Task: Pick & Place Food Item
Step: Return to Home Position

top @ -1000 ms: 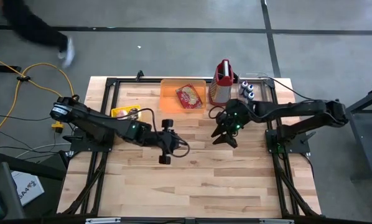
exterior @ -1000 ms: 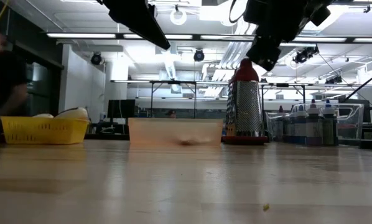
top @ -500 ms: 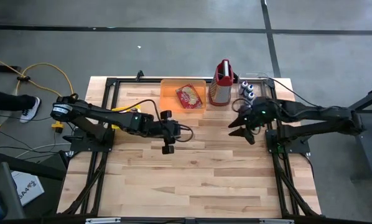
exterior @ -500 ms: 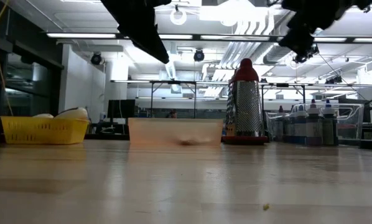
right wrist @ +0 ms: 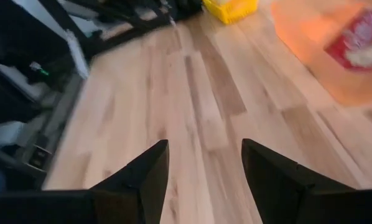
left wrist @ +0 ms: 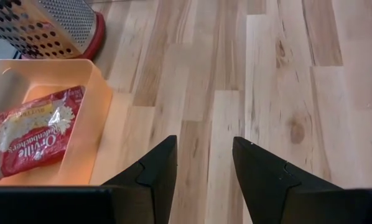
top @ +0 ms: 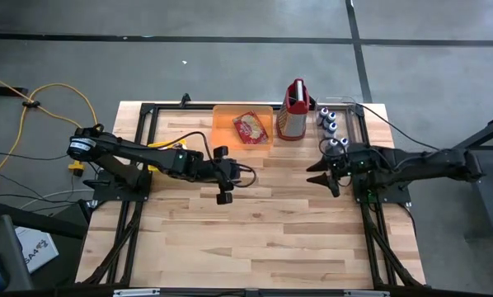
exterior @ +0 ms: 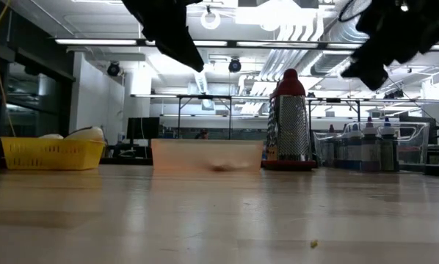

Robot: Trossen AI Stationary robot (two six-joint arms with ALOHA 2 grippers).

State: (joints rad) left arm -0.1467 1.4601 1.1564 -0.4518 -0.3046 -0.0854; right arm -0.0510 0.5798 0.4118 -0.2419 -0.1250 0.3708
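Both arms held above the wooden table (top: 271, 239), claws empty.

The left gripper (left wrist: 203, 149) hangs over mid-table, its fingers spread with bare wood showing between them. The right gripper (right wrist: 204, 152) hovers near the table's right side, fingers likewise parted, holding nothing. Between the two claws, towards the far edge, sits the orange tray (top: 222, 124), and the metal grater (top: 293, 115) stands upright just beside it on the right gripper's side. The yellow bin (exterior: 51, 152) lies behind the left gripper, beside its arm; pale rounded shapes, likely the donuts (exterior: 86, 133), rise above its rim. A red packet (top: 251, 128) lies in the tray.
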